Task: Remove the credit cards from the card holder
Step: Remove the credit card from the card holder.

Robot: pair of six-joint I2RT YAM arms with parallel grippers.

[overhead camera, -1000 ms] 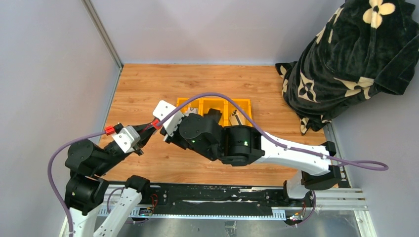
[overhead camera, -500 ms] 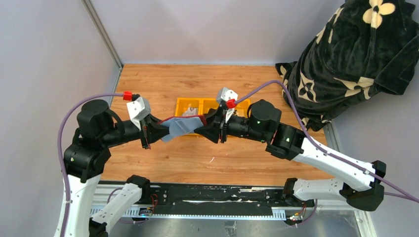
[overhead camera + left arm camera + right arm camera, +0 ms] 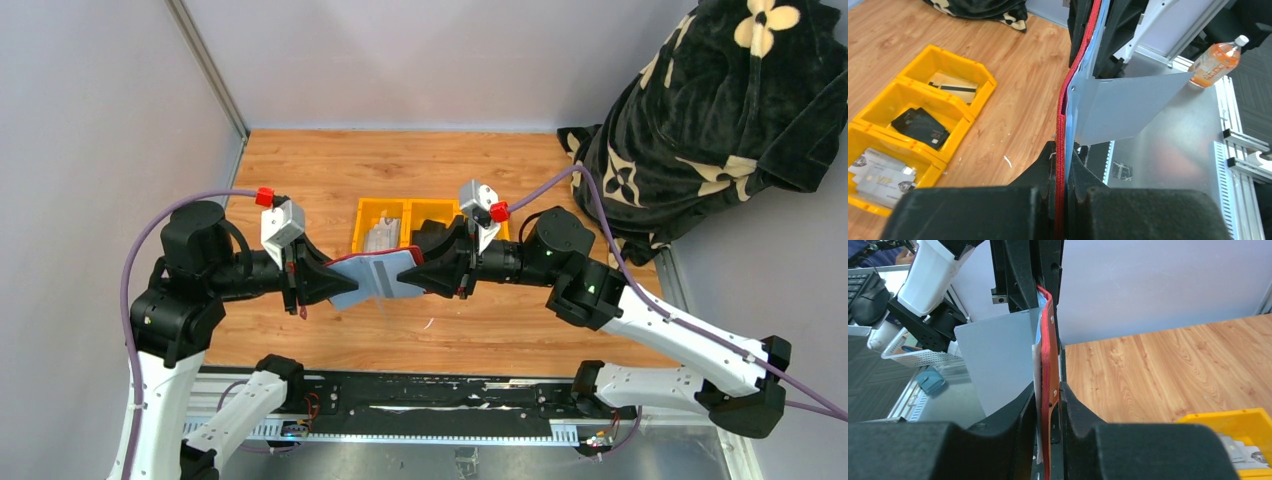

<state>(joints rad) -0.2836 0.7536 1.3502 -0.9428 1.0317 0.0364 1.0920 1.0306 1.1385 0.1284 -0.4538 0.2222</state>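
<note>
The card holder (image 3: 372,276) bars the yellow tray's (image 3: 385,203) near side; far side open.

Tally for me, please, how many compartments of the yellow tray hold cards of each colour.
Holding the tan-gold card: 1
Holding the dark card: 1
Holding the silvery cards: 1
Total: 3 compartments of the yellow tray

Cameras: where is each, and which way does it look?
Top external: high behind the arms, looking down at the wooden table; both arms show.
Left wrist: on the left arm, looking along the left tool clamping the dark red leather card holder; yellow plastic tray beside.
Right wrist: on the right arm, facing the left arm past the right tool.
Shared: both wrists see the holder edge-on.
</note>
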